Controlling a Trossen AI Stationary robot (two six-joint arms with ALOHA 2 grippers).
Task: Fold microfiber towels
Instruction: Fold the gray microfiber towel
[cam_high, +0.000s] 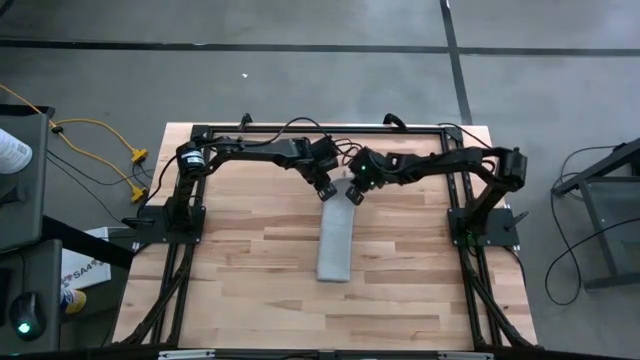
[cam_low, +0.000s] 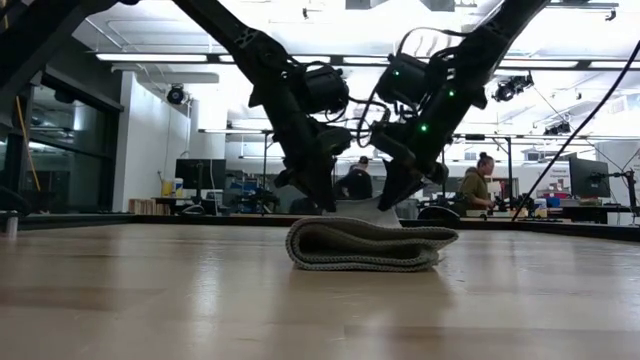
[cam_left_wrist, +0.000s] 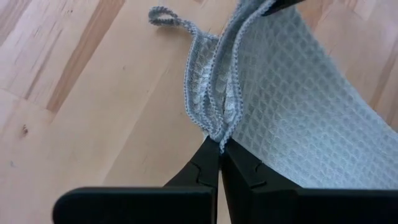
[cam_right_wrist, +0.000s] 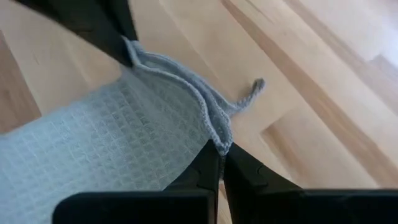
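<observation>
the fingers of both grippers are pinched tight on the far end of the microfiber towel (cam_high: 335, 242), left gripper (cam_high: 325, 193) on one corner, right gripper (cam_high: 354, 196) on the other, both just above the wood. the towel lies mid-table as a narrow folded strip, its long axis running away from the grippers toward the table's (cam_high: 240, 270) near edge. both arms reach it about equally. no containers anywhere.

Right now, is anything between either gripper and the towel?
No. The left gripper and right gripper are both already shut on corners of the towel's far edge; nothing else lies on the table.
</observation>
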